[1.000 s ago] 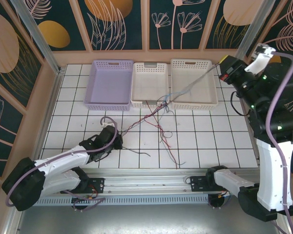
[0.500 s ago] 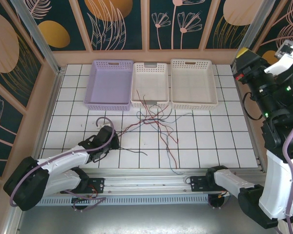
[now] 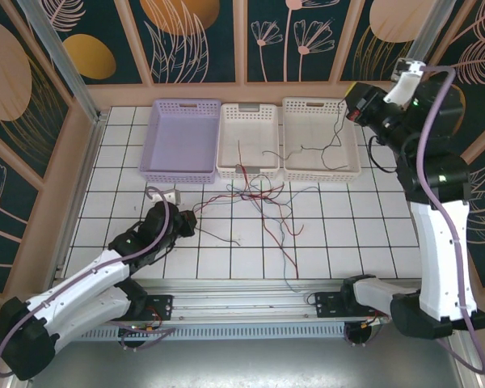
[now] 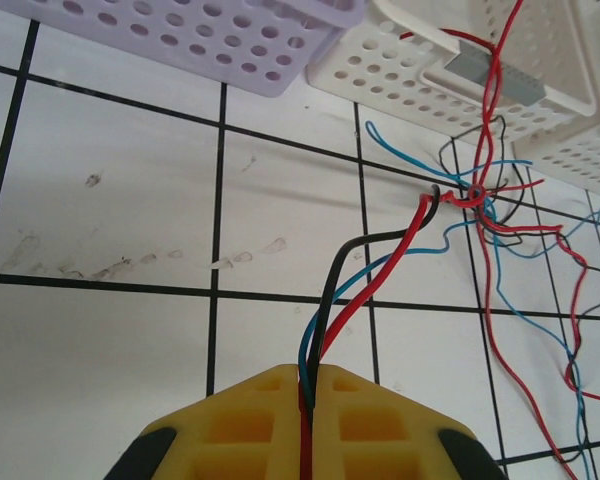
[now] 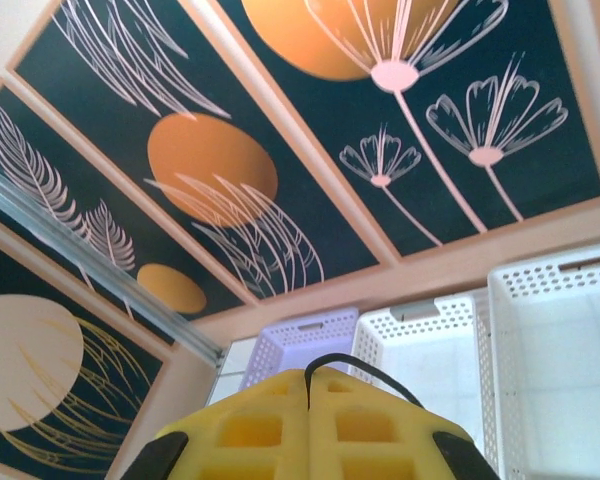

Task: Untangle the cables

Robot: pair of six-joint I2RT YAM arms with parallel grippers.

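A tangle of thin red, blue and black cables (image 3: 259, 196) lies on the white tiles in front of the baskets, its knot (image 4: 475, 195) ahead of my left gripper. One red strand climbs into the middle white basket (image 3: 248, 171). My left gripper (image 3: 186, 220) (image 4: 308, 385) is raised above the tiles, shut on a red, a blue and a black strand. My right gripper (image 3: 352, 105) (image 5: 309, 378) is raised at the right white basket's (image 3: 352, 162) far right corner, shut on a black cable (image 5: 370, 369). That black cable (image 3: 327, 145) hangs down and drapes inside that basket.
A purple basket (image 3: 149, 158) stands left of the two white ones along the back. Patterned walls enclose the table on three sides. Loose cable ends trail toward the front rail (image 3: 291, 279). Open tiles lie at the left and right.
My right arm swung out to the far right, then came back over the right basket, where a black cable now drapes. The left gripper shifted slightly left and back, still holding its strands.
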